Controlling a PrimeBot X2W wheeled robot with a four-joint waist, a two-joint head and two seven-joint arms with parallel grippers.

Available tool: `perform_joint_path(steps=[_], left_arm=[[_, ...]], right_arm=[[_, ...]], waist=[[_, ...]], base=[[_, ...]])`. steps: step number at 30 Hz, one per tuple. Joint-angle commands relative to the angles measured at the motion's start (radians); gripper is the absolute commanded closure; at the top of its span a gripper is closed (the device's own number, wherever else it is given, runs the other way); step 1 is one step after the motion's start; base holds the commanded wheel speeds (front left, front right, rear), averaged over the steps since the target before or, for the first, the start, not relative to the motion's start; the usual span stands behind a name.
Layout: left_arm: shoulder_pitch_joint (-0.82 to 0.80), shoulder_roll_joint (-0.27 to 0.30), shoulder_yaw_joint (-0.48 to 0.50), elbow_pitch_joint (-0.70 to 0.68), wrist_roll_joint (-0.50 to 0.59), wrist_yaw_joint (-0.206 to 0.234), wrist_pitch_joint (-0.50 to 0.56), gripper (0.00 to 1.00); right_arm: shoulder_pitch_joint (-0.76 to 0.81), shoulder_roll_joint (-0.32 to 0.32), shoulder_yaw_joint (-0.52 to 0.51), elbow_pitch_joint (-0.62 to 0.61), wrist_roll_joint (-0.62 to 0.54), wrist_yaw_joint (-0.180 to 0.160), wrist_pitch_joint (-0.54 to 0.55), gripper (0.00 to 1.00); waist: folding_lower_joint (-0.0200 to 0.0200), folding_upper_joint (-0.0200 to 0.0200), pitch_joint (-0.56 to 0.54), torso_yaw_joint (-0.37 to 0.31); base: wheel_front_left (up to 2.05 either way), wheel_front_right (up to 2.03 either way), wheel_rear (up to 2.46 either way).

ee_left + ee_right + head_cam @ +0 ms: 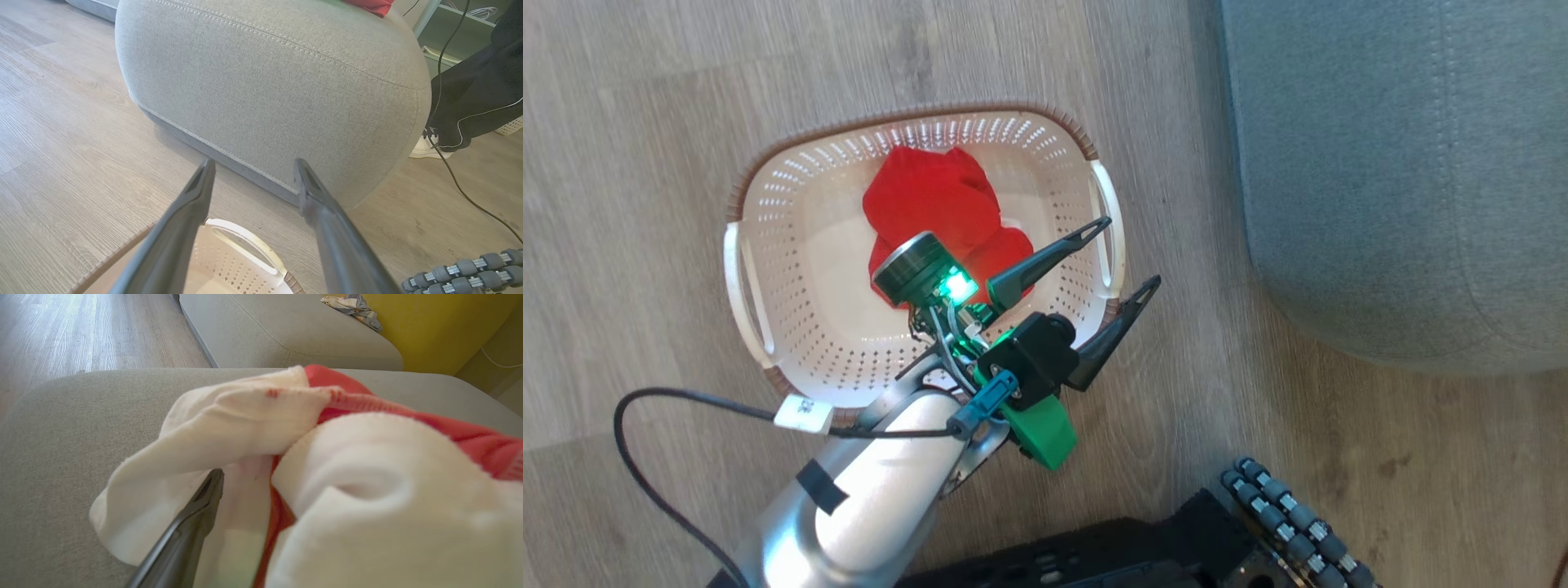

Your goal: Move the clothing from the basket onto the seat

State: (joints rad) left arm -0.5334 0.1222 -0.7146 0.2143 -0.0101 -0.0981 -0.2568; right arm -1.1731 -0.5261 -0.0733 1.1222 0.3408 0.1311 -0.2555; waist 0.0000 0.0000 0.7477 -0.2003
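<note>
Wood floor (645, 122), basket (768, 212) (red clothing (931, 200) inside)

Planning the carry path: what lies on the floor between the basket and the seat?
Bare wood floor between basket and seat, in the head view; the open left claw hangs above that stretch's basket end.

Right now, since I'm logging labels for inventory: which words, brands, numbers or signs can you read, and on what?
Nothing here is legible as text.
white tag on the black cable: dark print, too small and blurred to read.
basket, red garment inside it, seat, red-and-white garment: no lettering visible.
</note>
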Motion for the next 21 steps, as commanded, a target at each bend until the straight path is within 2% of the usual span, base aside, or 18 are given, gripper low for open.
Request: perform_joint_path(steps=[1, 10, 14, 21], left_arm=[[0.008, -0.008, 0.01, -0.027, -0.005, 0.004, -0.005, 0.0], [0.031, -0.03, 0.014, -0.03, -0.027, 0.004, -0.005, 0.0], [0.048, -0.038, 0.016, -0.025, -0.029, 0.004, -0.005, 0.0], [0.078, -0.052, 0.044, -0.03, -0.047, 0.002, -0.005, 0.0]], right_arm=[[0.027, -0.022, 0.022, 0.003, 0.016, 0.0, -0.006, 0.0], [0.06, -0.006, 0.181, 0.037, 0.101, 0.0, -0.003, 0.0], [0.107, 0.013, 0.277, 0.01, 0.184, 0.0, 0.051, 0.0], [0.209, -0.023, 0.43, -0.067, 0.296, 0.0, 0.053, 0.0]], waist=[[0.0, 0.0, -0.024, 0.002], [0.0, 0.0, -0.132, 0.005], [0.0, 0.0, -0.201, 0.002], [0.0, 0.0, -0.32, 0.016]], base=[[0.0, 0.0, 0.0], [0.0, 0.0, 0.0], [0.0, 0.0, 0.0], [0.0, 0.0, 0.0]])
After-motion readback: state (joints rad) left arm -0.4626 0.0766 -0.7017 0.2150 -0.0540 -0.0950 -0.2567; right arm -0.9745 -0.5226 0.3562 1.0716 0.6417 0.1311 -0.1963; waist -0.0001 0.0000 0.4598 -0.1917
